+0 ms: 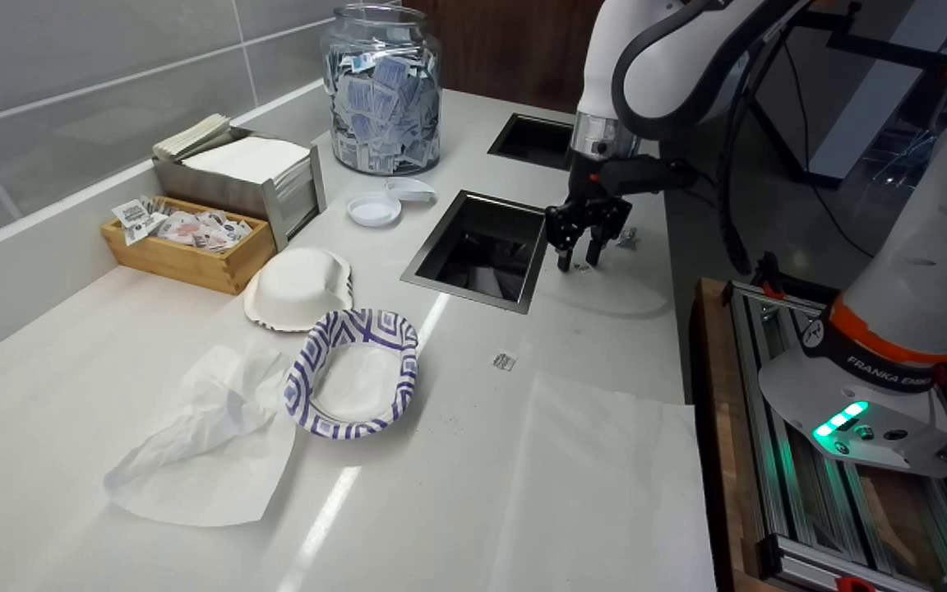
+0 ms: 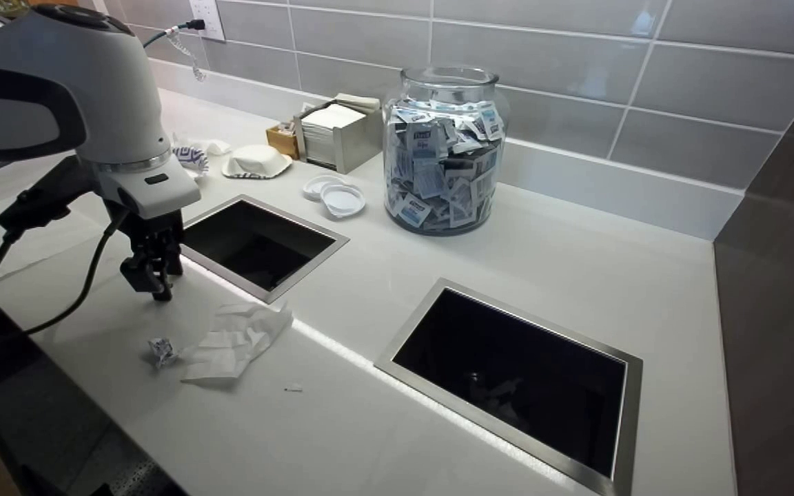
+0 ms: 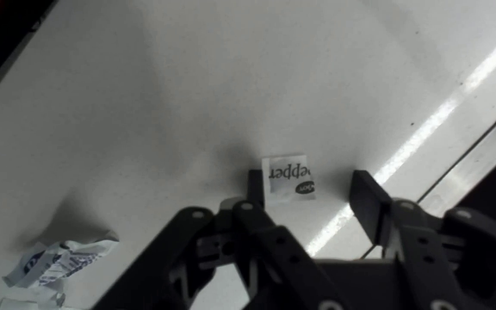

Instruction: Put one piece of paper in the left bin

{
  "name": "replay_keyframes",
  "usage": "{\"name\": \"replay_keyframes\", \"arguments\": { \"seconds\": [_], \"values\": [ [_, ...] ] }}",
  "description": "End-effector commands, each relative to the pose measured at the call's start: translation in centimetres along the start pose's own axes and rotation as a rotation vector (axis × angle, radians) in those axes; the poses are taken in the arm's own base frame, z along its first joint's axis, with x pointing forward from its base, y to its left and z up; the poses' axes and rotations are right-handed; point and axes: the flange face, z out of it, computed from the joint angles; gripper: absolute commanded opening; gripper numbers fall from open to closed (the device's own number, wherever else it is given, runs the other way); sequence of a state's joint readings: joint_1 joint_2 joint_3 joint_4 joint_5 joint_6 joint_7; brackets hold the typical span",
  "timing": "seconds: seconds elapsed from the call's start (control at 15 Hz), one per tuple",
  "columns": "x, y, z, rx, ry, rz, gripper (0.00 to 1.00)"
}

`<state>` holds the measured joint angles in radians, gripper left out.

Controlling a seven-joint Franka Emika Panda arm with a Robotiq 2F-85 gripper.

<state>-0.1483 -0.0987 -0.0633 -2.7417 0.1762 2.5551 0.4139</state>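
My gripper (image 3: 305, 187) points down at the counter, fingers open. It also shows in both exterior views (image 1: 579, 257) (image 2: 167, 282). A small white pepper packet piece (image 3: 289, 178) lies between the fingertips, close to the left finger in the wrist view; contact cannot be told. A crumpled packet (image 3: 60, 262) lies apart from the gripper, also seen in both exterior views (image 2: 163, 350) (image 1: 628, 238). A crumpled napkin (image 2: 231, 353) lies beside it. A recessed bin (image 1: 465, 295) is beside the gripper, at left in an exterior view (image 2: 311, 270). A second bin (image 2: 407, 324) is farther along the counter.
Another packet piece (image 1: 504, 361) and a paper bowl (image 1: 356, 423) lie on the counter. An upturned bowl (image 1: 297, 284), crumpled paper (image 1: 210, 444), white lids (image 1: 375, 210), napkin holder (image 1: 297, 193), wooden box (image 1: 194, 261) and glass jar (image 1: 383, 107) stand toward the wall.
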Motion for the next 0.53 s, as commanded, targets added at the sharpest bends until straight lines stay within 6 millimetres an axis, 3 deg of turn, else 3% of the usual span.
{"name": "replay_keyframes", "arguments": {
  "seconds": [0.0,0.2,0.27,0.47],
  "values": [
    [-0.19,0.62,0.29,0.001,-0.035,0.002,0.35],
    [-0.05,1.11,0.2,0.0,-0.046,0.011,0.2],
    [-0.07,1.11,0.23,-0.001,-0.046,0.011,0.24],
    [-0.09,1.17,0.27,-0.005,-0.048,0.011,0.2]
  ]
}}
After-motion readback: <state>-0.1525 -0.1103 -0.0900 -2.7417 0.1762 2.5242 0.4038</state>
